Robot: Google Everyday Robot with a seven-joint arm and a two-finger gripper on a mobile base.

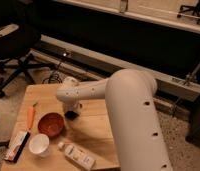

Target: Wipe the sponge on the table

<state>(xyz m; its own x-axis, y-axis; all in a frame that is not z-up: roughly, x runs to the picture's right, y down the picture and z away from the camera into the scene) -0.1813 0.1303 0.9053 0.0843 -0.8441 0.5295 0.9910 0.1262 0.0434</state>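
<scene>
Right, end effector (71,109) is low over the tabletop (95,130), just right of the red bowl (51,124), clamped on the sponge (70,115), which touches the wood. Carrot (30,116), white cup (38,145), bottle (75,155) and packet (17,146) lie nearby.

gripper (71,108): over the table's middle, mostly hidden beneath the arm's wrist.
sponge (70,115): hidden under the gripper; outline unclear, perhaps touching the wood.
table (95,131): right edge and front-right corner hidden behind the arm.
arm (135,120): cut off by the picture's bottom edge.
packet (17,146): front-left corner; print unreadable.
bottle (76,155): by the front edge; label too small to read.
</scene>
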